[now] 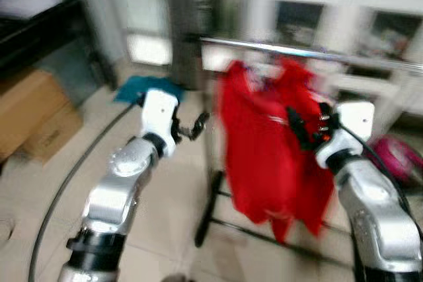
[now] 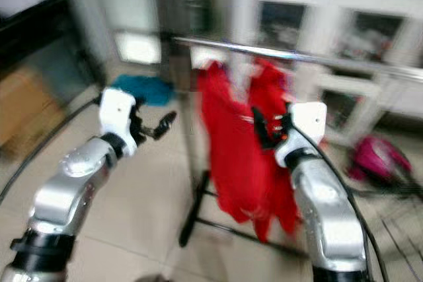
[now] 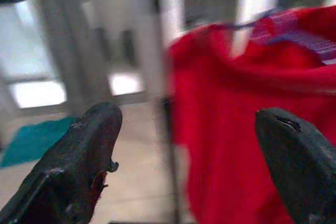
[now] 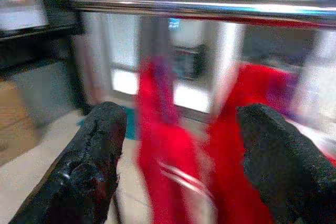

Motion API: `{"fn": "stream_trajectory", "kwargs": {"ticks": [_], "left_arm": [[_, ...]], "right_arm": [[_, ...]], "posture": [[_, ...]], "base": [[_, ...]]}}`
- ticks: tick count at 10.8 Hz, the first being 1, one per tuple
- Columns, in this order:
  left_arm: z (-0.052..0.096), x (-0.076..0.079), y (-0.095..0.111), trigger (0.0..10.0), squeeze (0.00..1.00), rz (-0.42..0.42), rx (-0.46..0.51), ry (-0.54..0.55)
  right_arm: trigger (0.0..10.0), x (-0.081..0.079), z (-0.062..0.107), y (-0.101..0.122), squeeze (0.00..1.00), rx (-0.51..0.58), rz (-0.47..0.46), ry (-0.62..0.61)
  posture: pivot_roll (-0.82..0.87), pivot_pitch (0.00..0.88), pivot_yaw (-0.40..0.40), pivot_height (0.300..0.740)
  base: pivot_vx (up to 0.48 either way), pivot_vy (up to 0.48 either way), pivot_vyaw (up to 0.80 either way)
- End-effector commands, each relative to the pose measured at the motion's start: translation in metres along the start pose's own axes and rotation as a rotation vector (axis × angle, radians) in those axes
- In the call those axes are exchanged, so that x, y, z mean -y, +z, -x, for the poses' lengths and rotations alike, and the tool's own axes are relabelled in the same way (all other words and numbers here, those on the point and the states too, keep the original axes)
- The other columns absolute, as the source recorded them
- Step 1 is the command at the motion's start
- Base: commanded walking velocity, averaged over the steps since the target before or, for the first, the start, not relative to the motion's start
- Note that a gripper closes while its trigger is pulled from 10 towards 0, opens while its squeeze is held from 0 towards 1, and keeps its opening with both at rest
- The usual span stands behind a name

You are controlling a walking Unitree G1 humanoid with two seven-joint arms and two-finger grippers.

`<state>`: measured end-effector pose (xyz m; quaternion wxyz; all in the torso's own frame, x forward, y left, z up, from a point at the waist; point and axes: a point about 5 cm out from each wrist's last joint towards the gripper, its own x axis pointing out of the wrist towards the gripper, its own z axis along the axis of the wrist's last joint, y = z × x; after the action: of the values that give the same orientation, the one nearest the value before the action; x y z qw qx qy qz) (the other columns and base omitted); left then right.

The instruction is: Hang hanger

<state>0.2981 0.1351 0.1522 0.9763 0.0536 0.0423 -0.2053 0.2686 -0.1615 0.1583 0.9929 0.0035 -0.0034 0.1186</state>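
Two red garments (image 1: 258, 143) hang side by side from a silver rail (image 1: 310, 53), blurred by motion. A purple-blue hanger (image 3: 294, 32) shows at the collar of one. My left gripper (image 1: 195, 125) is raised to the left of the garments, apart from them and open with nothing between its fingers (image 3: 89, 150). My right gripper (image 1: 301, 127) is up against the front of the garments, below the rail (image 4: 210, 8). It is also open, and the red cloth (image 4: 157, 129) lies beyond its fingers (image 4: 94, 156).
The rack's black foot (image 1: 208, 209) stands on the tiled floor. Cardboard boxes (image 1: 33, 113) sit at the left, a teal mat (image 1: 149, 88) lies behind my left arm, and a black cable (image 1: 66, 183) curves across the floor. A white cabinet (image 1: 330, 11) stands behind the rail, a pink object (image 1: 396, 153) at right.
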Motion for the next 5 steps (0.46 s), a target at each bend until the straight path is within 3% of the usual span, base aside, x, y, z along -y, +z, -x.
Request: {"fn": "stream_trajectory", "kwargs": {"ticks": [1, 4, 5], "left_arm": [[0.001, -0.002, 0.000, 10.0, 0.00, 0.004, -0.007, 0.007], [0.001, 0.000, 0.000, 10.0, 0.00, -0.041, -0.017, -0.035], [0.001, 0.005, 0.002, 10.0, 0.00, -0.046, -0.006, -0.096]], "right_arm": [[10.0, -0.005, -0.002, 0.004, 0.00, 0.004, 0.002, 0.037], [10.0, -0.003, -0.011, 0.010, 0.00, 0.021, -0.023, 0.021], [10.0, 0.001, -0.015, 0.012, 0.00, 0.004, 0.003, -0.013]], "posture": [[0.08, 0.000, 0.039, 0.740], [0.08, 0.000, 0.036, 0.740], [0.08, 0.000, 0.035, 0.740]], "base": [[0.334, 0.000, 0.80], [0.319, 0.000, 0.00], [0.000, 0.000, 0.00]]}}
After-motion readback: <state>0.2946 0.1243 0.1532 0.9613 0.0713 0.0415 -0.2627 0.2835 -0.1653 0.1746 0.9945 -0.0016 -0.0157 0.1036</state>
